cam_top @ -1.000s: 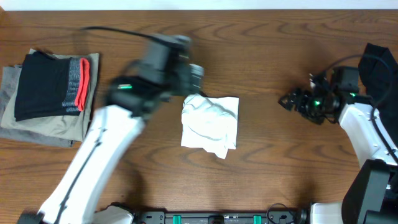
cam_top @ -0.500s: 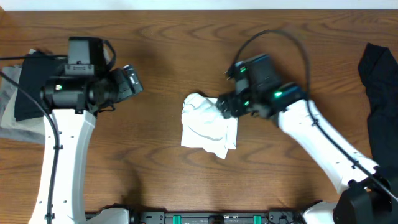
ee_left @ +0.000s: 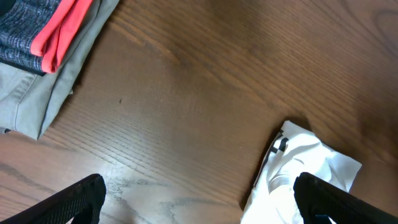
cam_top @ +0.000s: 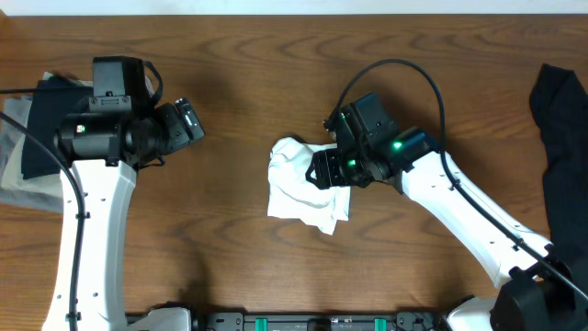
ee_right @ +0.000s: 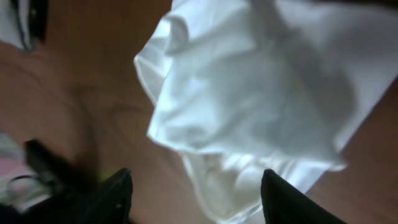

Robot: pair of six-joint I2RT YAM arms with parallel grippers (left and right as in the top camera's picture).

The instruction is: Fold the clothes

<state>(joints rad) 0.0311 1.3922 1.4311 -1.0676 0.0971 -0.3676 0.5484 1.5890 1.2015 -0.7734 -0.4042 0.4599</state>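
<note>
T-shirt (cam_top: 308, 193) lies centred on the table (cam_top: 276, 74) under right pincer (cam_top: 319, 171) (garment stack (ee_left: 37, 93) leftward).

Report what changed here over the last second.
The left gripper pulled back left, away from the shirt, jaws open. The right gripper swung in from the far right to the shirt's upper right part, jaws apart. The shirt, the folded pile and the black garment stayed put.

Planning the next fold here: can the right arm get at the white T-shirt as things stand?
Probably yes: the right pincer hangs just over the white T-shirt with jaws apart, and nothing lies between them.
</note>
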